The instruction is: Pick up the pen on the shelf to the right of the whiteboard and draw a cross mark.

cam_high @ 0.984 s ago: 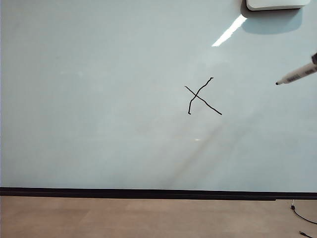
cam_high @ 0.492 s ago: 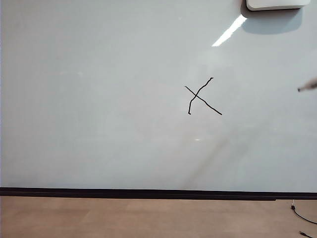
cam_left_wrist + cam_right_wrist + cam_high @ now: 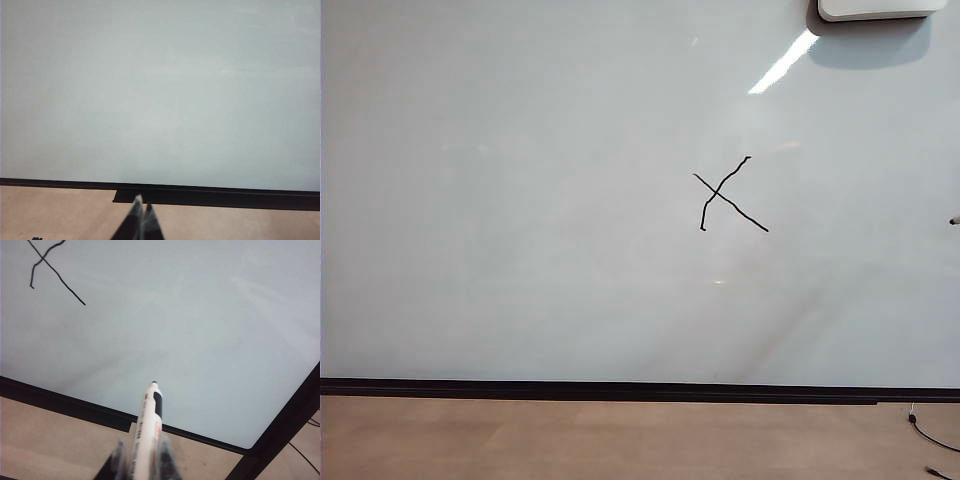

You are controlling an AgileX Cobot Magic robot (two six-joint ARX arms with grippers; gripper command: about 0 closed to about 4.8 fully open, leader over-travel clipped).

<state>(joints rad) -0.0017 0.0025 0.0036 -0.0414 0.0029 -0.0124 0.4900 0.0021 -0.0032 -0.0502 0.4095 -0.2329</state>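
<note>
Black fingertips of our left gripper (image 3: 141, 212) sit pinched together, grasping nothing, low before the bare whiteboard (image 3: 520, 200). Ahead and off to one side of our right gripper (image 3: 141, 460), the cross mark (image 3: 730, 194) looks finished, both strokes crossing cleanly. That right gripper is clenched on the pen (image 3: 147, 425), tip clear of the board. We judge the job now is keeping the tip off the glossy surface to avoid a stray line.
</note>
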